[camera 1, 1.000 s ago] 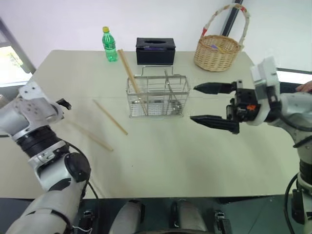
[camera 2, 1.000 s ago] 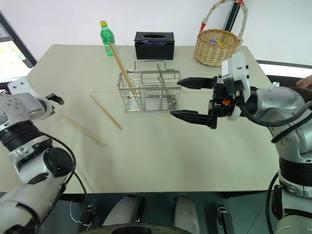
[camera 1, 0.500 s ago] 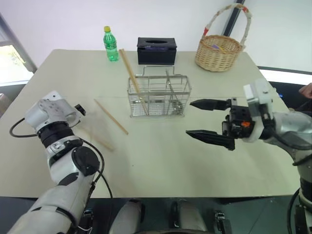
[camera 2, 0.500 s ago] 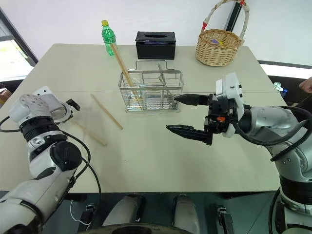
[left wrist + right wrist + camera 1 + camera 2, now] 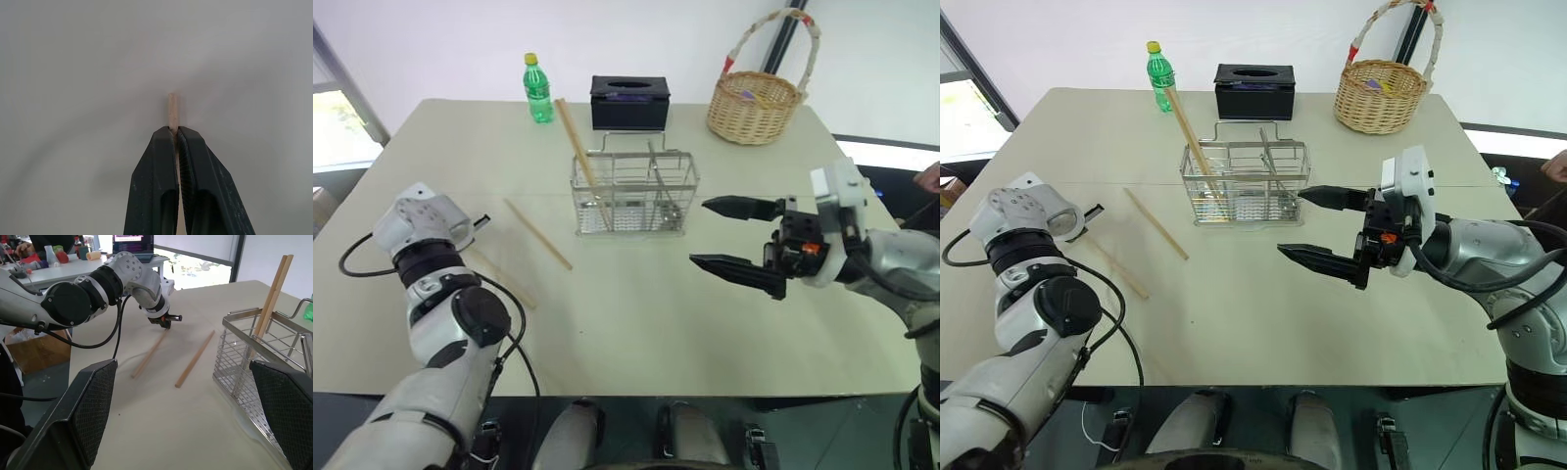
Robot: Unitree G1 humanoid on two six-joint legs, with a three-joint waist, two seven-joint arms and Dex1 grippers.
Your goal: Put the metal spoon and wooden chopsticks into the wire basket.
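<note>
Since a second ago my left gripper (image 5: pixel 175 134) drops to the tan table (image 5: pixel 636 323) and pinches shut on the end of one thin light-brown wooden chopstick (image 5: pixel 149 354). It's light, stiff, smooth; an end grip may pivot. Another chopstick (image 5: pixel 537 233) lies beside it. Two lean in the silver wire-mesh basket (image 5: pixel 634 191). Right gripper (image 5: pixel 739 235) hovers, fingers spread, empty.

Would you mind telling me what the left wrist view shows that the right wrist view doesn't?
Left wrist: the left gripper shut on a chopstick, seen close up. Right wrist: the wire basket with chopsticks leaning in it, another chopstick loose on the table, and the right gripper's open fingers. Both: the left gripper, its chopstick, the table.
</note>
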